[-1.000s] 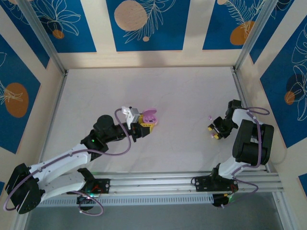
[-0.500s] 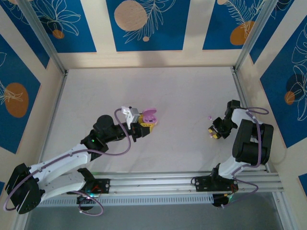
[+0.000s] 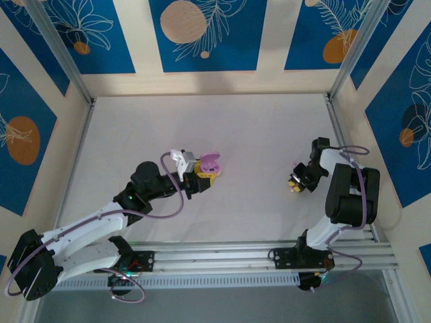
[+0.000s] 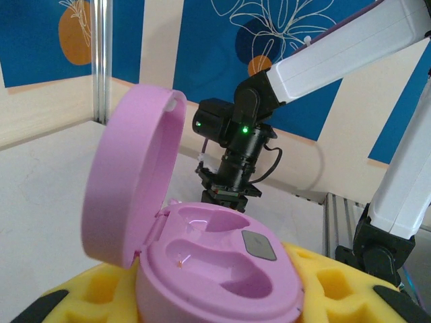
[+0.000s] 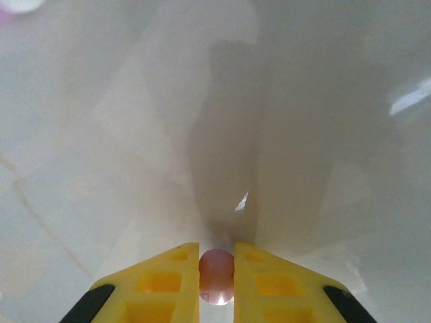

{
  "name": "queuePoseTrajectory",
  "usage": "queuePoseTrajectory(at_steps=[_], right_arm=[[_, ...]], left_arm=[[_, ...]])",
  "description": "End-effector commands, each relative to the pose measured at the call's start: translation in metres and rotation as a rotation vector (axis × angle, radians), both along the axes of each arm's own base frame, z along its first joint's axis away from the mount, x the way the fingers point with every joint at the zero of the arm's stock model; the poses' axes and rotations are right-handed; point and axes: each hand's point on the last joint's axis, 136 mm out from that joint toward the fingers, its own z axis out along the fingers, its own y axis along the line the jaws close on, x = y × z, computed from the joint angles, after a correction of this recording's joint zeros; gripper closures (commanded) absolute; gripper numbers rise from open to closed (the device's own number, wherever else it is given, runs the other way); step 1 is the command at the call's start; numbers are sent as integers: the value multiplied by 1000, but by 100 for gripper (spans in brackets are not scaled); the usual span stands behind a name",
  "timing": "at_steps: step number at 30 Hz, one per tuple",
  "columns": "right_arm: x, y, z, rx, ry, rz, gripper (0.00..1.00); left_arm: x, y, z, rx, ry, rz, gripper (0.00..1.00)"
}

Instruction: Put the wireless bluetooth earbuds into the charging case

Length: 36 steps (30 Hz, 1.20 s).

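left claw (image 3: 204,177) grasping open pink case (image 4: 222,276) | right claw (image 5: 217,252) part open around pink earbud (image 5: 216,272) | near right edge of table (image 3: 256,134)

place: likely lab cell | cue: printed panels (image 3: 202,33), aluminium frame (image 3: 236,258)

Pale tabletop (image 3: 222,128) inside blue-and-cream walls (image 3: 202,33).
Smooth, glossy off-white, with faint seam lines and soft reflections up close. Bounded on the near side by a metal rail (image 3: 222,256). Lying on it, a small pale rounded thing (image 5: 15,4), too cropped to name. Low against the surface, a pink earbud (image 5: 217,268), contact unclear.
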Motion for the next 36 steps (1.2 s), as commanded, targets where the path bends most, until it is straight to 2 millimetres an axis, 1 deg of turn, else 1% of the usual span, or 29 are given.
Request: queuePoseTrajectory(at_steps=[1,5,7,10,13,21,24,36], right_arm=[[14,33,12,63,-40,155,85],[20,73,8,49,-1,378,85],[20,90,1,14,38,479,84],[21,102,-3,-92,72,598,84],[22,109,-1,-142,75,667,83],[24,120,2,-159,65,742,76],[26,125,3,-165,45,771,76],[24,123,3,-208,89,789,75]], left_arm=[[-2,2,12,-31,-18,6,77],[-1,5,13,-32,-21,23,77],[-1,8,15,-33,-27,36,77],[-2,13,17,-32,-34,53,76],[-2,17,17,-27,-39,69,76],[-1,17,16,-23,-40,71,76],[-1,17,15,-23,-39,71,76],[-1,17,14,-21,-33,71,76]])
